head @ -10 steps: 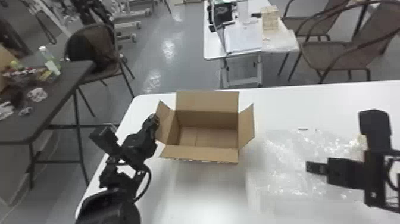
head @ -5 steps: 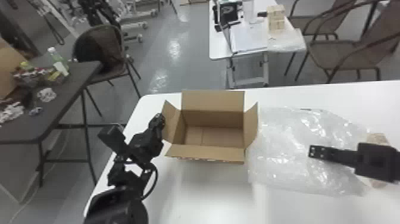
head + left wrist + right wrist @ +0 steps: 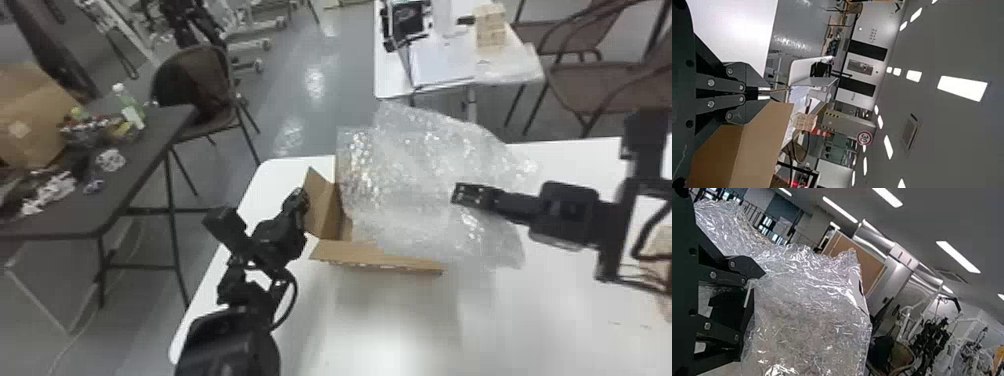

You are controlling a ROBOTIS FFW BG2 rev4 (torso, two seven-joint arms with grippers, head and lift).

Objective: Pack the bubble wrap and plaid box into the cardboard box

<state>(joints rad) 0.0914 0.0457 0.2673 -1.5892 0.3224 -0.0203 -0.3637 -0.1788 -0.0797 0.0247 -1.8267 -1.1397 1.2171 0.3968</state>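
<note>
- Over the white tabletop (image 3: 565,325), the right gripper (image 3: 462,194), black with flat fingers, had its tips curled toward each other and looked to be pinching a bunched part of the wrap.
- Against those fingers lay the clear, crinkled sheet of bubble wrap (image 3: 425,185), raised and spread wide, covering much of the box's opening and spilling past its right side.
- Beneath it stood the brown, open-topped cardboard box (image 3: 322,207), its front flap (image 3: 380,257) folded outward and only partly covered.
- A likely trouble was the sheet snagging on a flap or draping outside: it was broader than the opening, and the grip seemed to sit toward its right part. Opened there, the fingers might have let it slide onto the table.
- Light, clingy plastic could also have stuck to the fingers and come back out with them.
- By the box's left flap (image 3: 764,137), the black left gripper (image 3: 300,195) had its fingers pressed together; whether cardboard was caught between them could not be told. If it wasn't, a tug on the wrap might have dragged the box askew.
- Farther out, behind the right arm, a pale tan object (image 3: 661,239) was half hidden, perhaps the plaid box, outside the carton and seemingly left for afterwards.
</note>
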